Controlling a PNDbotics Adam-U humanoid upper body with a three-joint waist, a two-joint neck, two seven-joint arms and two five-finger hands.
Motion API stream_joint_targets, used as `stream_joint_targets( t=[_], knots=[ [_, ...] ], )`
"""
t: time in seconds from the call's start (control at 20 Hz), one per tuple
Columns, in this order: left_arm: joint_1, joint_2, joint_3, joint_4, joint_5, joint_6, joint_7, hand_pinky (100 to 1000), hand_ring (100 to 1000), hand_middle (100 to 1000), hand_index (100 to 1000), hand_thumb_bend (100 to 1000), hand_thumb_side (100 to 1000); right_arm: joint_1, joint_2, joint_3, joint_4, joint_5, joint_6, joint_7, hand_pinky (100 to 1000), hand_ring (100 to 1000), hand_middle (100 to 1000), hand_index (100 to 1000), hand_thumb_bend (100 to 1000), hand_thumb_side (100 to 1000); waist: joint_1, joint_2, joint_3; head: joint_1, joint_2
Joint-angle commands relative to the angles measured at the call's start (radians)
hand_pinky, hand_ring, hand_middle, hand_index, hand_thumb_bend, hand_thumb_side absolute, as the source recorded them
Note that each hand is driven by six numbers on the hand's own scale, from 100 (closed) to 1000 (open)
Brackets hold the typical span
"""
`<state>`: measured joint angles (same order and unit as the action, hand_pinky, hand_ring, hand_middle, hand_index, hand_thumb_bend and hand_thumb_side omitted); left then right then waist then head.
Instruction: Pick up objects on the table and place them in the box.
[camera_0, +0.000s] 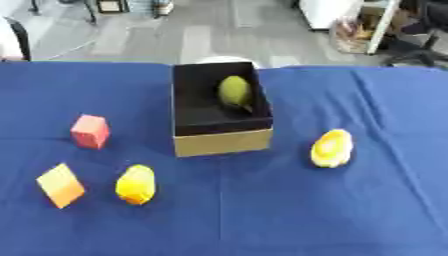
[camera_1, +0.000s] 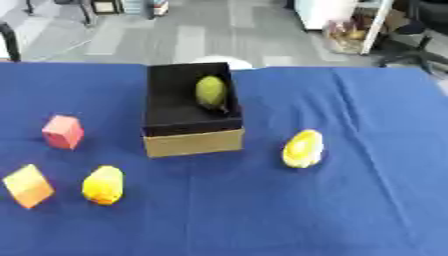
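An open cardboard box (camera_0: 222, 142) with a black inside stands at the middle of the blue table. A yellow-green oval object (camera_0: 234, 92) lies inside it against the right wall. To the right of the box a yellow rounded object (camera_0: 332, 148) lies on the cloth. Left of the box sits a red block (camera_0: 90, 131). Nearer the front left lie an orange block (camera_0: 60, 185) and a yellow oval object (camera_0: 136, 184), side by side. Neither hand shows in either view.
The blue cloth (camera_0: 262, 215) covers the whole table, with folds on its right side. Beyond the far edge is grey floor, chair legs at the left and a shelf (camera_0: 363, 30) with a chair at the right.
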<state>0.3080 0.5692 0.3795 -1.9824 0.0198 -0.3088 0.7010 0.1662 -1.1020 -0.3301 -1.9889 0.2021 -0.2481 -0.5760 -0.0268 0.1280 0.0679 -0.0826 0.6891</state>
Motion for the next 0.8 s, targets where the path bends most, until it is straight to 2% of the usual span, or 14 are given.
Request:
stream_joint_targets(
  t=[0.05, 0.35, 0.5, 0.6, 0.8],
  knots=[
    [0.016, 0.045, 0.047, -0.018, 0.003, 0.04, 0.038, 883, 774, 712, 875, 100, 610, 0.014, -0.033, -0.046, -0.011, -0.016, 0.019, -0.013, 863, 871, 802, 859, 100, 100, 0.003, -0.017, 0.001, -0.009, 0.01],
    [0.044, 0.039, 0.099, -0.018, 0.024, 0.086, 0.107, 876, 764, 706, 880, 100, 625, 0.062, -0.012, -0.086, -0.011, 0.029, 0.099, -0.059, 857, 865, 785, 851, 100, 100, -0.001, -0.036, 0.005, -0.017, 0.007],
    [0.039, 0.042, 0.096, -0.018, 0.033, 0.084, 0.113, 869, 752, 693, 873, 100, 629, 0.057, -0.013, -0.078, -0.011, 0.036, 0.1, -0.064, 853, 859, 772, 842, 100, 100, -0.003, -0.036, 0.009, -0.017, 0.009],
    [0.03, 0.043, 0.082, -0.018, 0.036, 0.065, 0.096, 864, 742, 680, 871, 100, 629, 0.039, -0.024, -0.059, -0.011, 0.038, 0.094, -0.04, 851, 857, 767, 839, 167, 100, -0.005, -0.03, 0.013, -0.017, 0.017],
    [0.005, 0.024, 0.034, -0.018, 0.024, 0.015, 0.018, 856, 723, 656, 859, 100, 623, -0.016, -0.044, -0.004, -0.011, 0.043, 0.067, 0.066, 849, 854, 757, 828, 153, 100, -0.01, 0.004, 0.018, -0.01, 0.049]
  ],
)
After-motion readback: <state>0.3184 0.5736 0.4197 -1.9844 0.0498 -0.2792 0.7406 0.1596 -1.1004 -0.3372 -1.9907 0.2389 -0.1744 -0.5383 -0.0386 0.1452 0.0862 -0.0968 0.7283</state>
